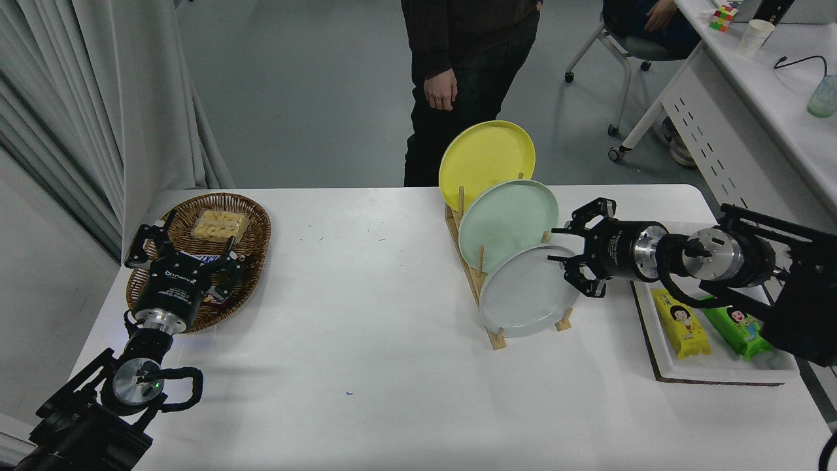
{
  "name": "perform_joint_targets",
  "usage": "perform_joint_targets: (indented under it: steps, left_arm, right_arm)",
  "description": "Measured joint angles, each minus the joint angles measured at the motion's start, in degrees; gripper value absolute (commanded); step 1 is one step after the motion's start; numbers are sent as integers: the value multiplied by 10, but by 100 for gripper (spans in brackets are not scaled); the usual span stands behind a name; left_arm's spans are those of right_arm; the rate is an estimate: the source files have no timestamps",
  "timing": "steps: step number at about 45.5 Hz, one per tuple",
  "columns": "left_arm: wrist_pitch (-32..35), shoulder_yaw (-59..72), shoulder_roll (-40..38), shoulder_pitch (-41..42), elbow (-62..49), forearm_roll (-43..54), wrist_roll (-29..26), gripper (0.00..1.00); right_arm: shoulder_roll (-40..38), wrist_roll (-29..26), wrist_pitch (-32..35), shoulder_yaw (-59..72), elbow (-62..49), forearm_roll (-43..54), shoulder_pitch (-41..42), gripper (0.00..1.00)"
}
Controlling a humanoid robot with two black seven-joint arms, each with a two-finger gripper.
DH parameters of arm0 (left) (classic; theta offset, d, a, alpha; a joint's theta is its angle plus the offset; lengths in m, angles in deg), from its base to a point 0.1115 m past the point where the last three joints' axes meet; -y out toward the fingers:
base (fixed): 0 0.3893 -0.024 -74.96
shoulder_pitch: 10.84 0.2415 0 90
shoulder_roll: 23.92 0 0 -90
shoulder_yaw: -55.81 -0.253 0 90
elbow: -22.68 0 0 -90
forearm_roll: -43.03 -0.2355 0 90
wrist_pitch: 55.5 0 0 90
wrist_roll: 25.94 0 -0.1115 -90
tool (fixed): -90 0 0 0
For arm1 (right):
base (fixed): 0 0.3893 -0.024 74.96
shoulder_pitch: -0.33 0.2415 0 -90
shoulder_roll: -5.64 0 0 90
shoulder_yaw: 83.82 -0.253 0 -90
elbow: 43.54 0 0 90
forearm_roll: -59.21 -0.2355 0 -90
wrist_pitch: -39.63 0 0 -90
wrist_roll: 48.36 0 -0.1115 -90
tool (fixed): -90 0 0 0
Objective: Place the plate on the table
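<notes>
Your right hand (561, 256) comes in slanting down from the right edge, black fingers spread, tips just at the upper right rim of the plate (526, 291) with nothing pinched between them. That plate is round, matte, pale grey, with a shallow raised rim; it stands tilted on edge in the nearest slot of the wooden rack (487, 297), a frame of light dowels. Three plates in all, same size: yellow plate (485, 160) farthest, mint plate (507, 222) in the middle, grey one nearest you. The desk (366, 327) is smooth white with rounded corners. Your left hand (186, 252) sits parked at lower left, fingers spread, over an oval woven wicker basket (255, 226). Right of the rack, one white tray (719, 373) holds two packets, one yellow (680, 324), one green (735, 324). One person (458, 65) in dark clothes stands at the far side.
</notes>
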Motion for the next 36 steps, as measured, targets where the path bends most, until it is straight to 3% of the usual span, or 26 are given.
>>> perform_joint_targets:
  steps: [23, 28, 36]
  left_arm:
    - [0, 0, 0, 0, 0, 0, 0, 98]
    - [0, 0, 0, 0, 0, 0, 0, 98]
    - [0, 0, 0, 0, 0, 0, 0, 98]
  right_arm:
    - [6, 0, -8, -5, 1, -3, 1, 40]
    - [6, -2, -8, -5, 3, -7, 2, 30]
    - [5, -3, -8, -2, 7, -14, 4, 31]
